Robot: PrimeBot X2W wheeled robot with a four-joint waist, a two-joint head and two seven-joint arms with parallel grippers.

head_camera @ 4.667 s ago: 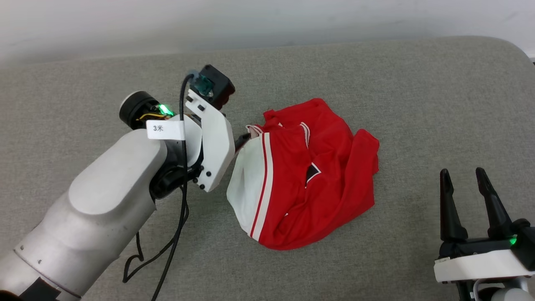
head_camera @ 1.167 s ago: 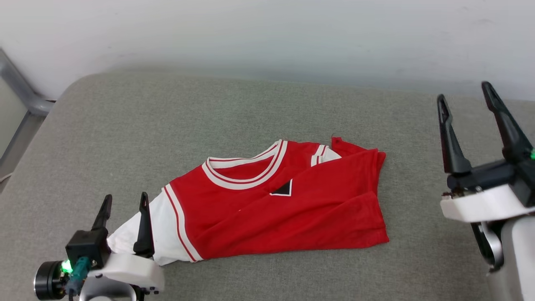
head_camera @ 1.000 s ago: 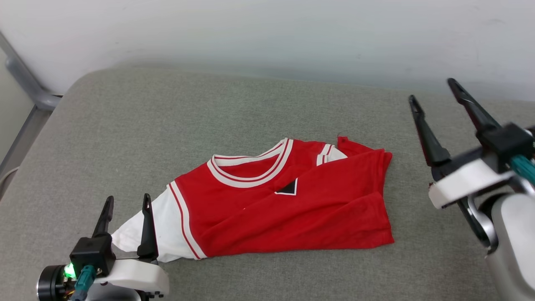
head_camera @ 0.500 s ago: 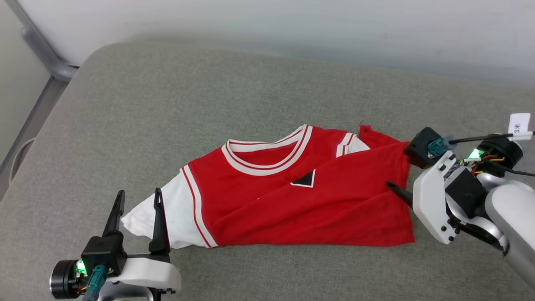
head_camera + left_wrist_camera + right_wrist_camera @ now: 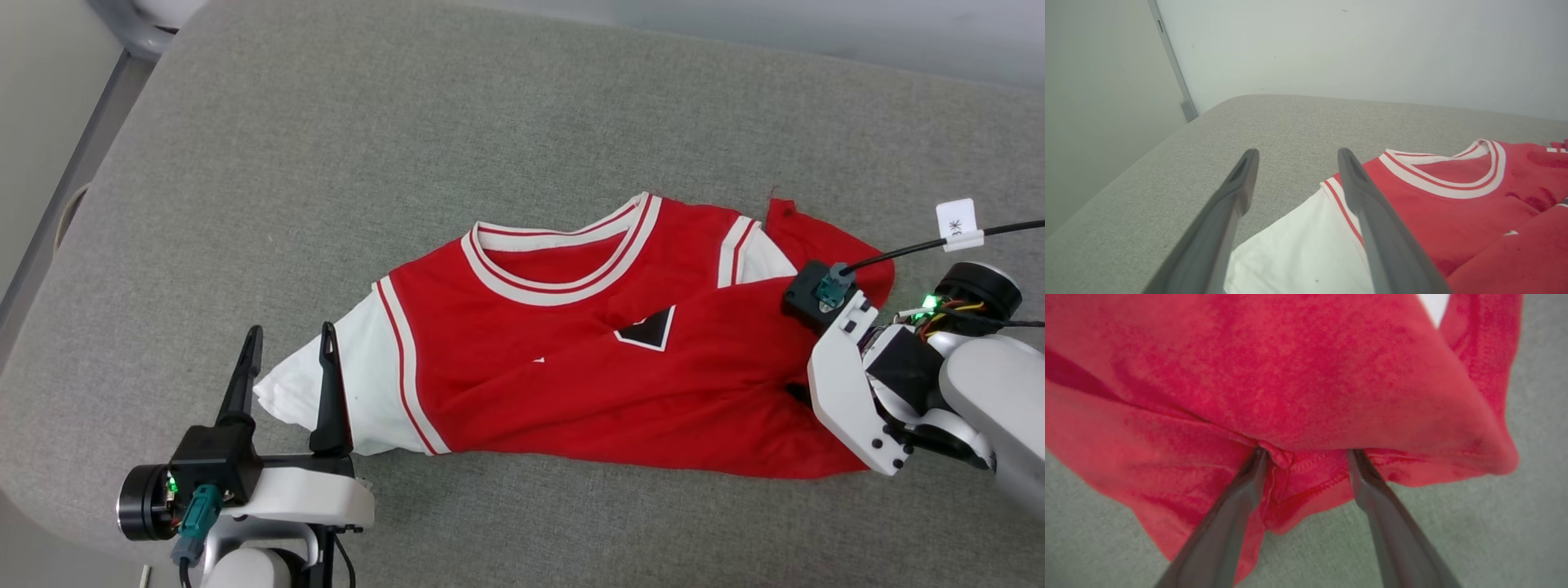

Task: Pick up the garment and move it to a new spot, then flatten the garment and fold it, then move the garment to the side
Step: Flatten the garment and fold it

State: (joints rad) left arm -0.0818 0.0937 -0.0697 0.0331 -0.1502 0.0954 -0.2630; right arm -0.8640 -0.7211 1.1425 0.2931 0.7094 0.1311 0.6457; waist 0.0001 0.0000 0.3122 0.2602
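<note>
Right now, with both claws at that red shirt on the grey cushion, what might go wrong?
The right gripper stands open with its tips pushed into stacked folds of the red jersey T-shirt with white sleeves; closing there may pinch several layers, so the cloth would lift bunched. The left gripper, open over the white sleeve, sits near a corner of the grey fabric cushion; a pull could drag cloth over the edge.

The garment [image 5: 1290, 367] apparently hides the tips of the right gripper [image 5: 1306, 452].

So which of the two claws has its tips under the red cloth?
The right gripper: its open fingers reach under a fold of the jersey T-shirt. The left gripper hangs open over the white sleeve.
</note>
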